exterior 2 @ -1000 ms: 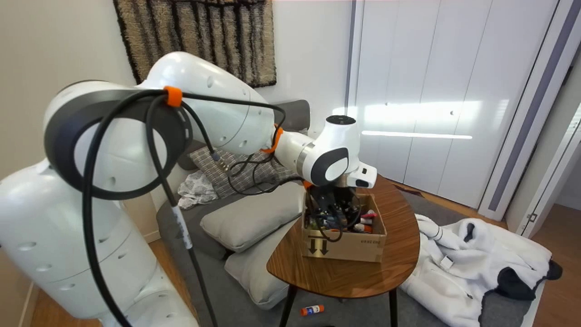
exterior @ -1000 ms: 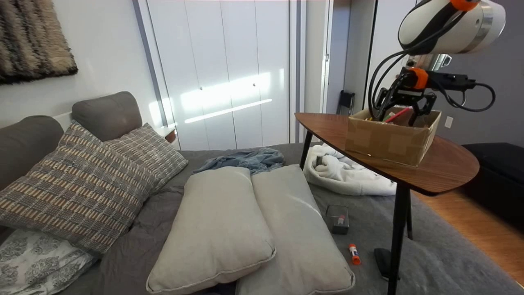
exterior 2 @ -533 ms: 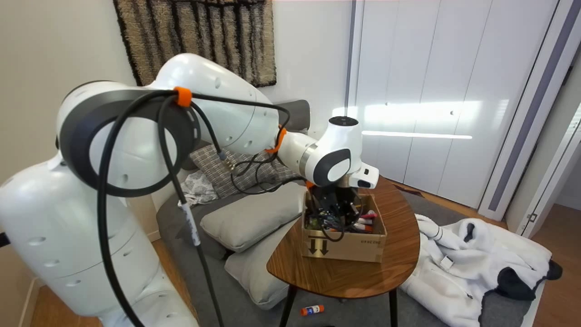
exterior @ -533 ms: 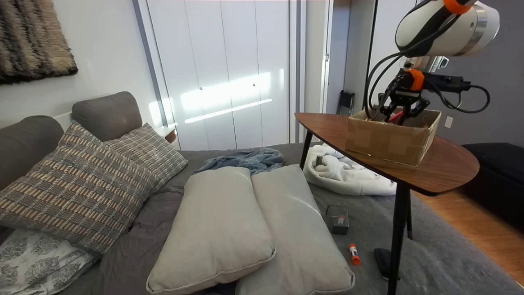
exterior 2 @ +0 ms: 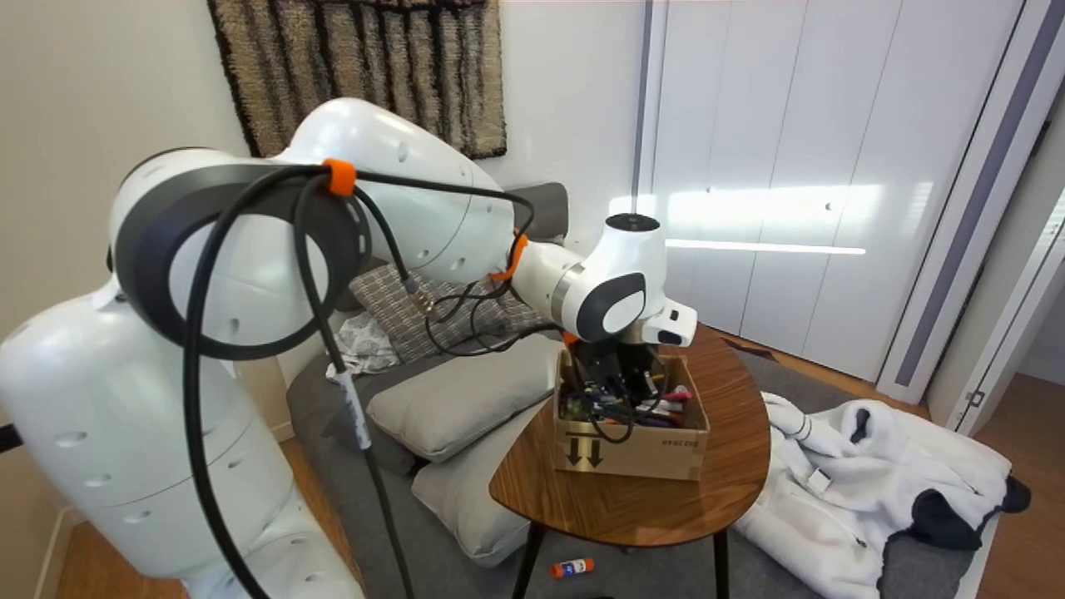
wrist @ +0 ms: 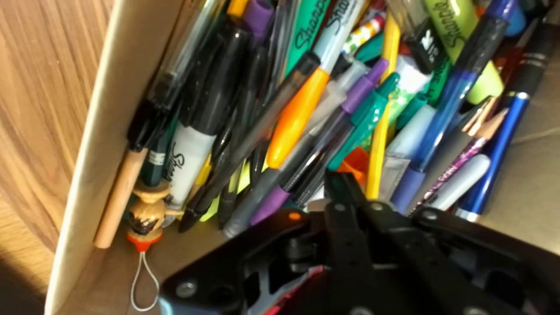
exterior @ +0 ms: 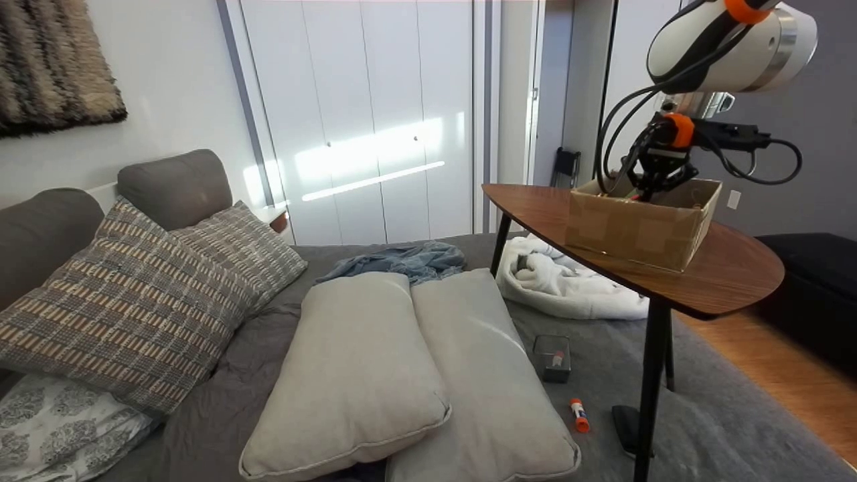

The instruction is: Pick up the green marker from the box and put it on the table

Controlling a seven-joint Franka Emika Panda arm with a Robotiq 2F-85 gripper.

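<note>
Hangs low over the box [exterior: 622,227] now, with the gripper [wrist: 361,192] pointing down inside the cardboard walls in both exterior views. Holds both fingers [wrist: 343,192] pressed together, side by side; cannot tell of anything caught between them, too dark there to judge. Looks, in the wrist view, straight onto a crowded heap of pens [wrist: 326,131]. Faces a yellow pencil [wrist: 378,144] directly ahead, with the lower end hidden behind the fingers, and a teal pen [wrist: 366,120] just beside it. Spots a green marker [wrist: 307,33] lettered Sharpie farther ahead and to the left of the gripper, lying in the box, well apart from the fingers. Cannot tell, with several green things in the heap, which to call the task's own. Finds an orange-ended Sharpie [wrist: 296,122] nearer on that left side, a black-capped white Sharpie [wrist: 190,162] farther out, then a small painted figure [wrist: 148,214] with a cord loop. Sees a blue pen [wrist: 444,109] ahead on the right, and past it a yellow-green highlighter [wrist: 453,30]. Has the table [exterior: 736,278] below, under box and gripper alike, and, lower yet, an orange-and-white stick [exterior: 580,415] on the grey bedding [exterior: 716,428].
</note>
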